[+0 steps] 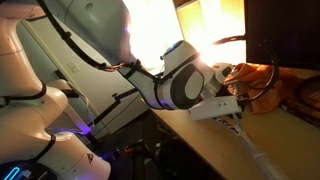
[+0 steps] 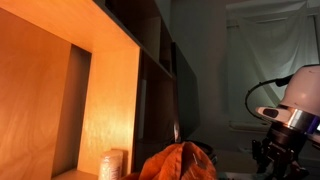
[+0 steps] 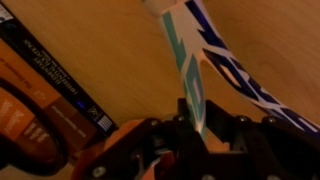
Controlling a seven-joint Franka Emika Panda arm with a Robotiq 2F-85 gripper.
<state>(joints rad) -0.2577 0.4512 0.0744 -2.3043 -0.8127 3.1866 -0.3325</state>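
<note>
In the wrist view a long white tennis racket [image 3: 185,70] with teal and blue print lies on the wooden top and runs down between the black jaws. My gripper [image 3: 200,135] is shut on one arm of its forked throat. In an exterior view the gripper [image 1: 228,108] sits low over the wooden table [image 1: 200,145], and the white racket [image 1: 260,152] sticks out from it along the table. A crumpled orange cloth [image 1: 252,78] lies just beyond the gripper. The gripper [image 2: 275,150] also shows dark at the right edge of an exterior view, where the racket is not visible.
Books [image 3: 50,85] lie flat to the left of the tennis racket, with a black cable loop [image 3: 30,130] over them. A wooden shelf unit [image 2: 110,80] stands behind the orange cloth [image 2: 178,162], with a pale roll [image 2: 112,163] at its foot.
</note>
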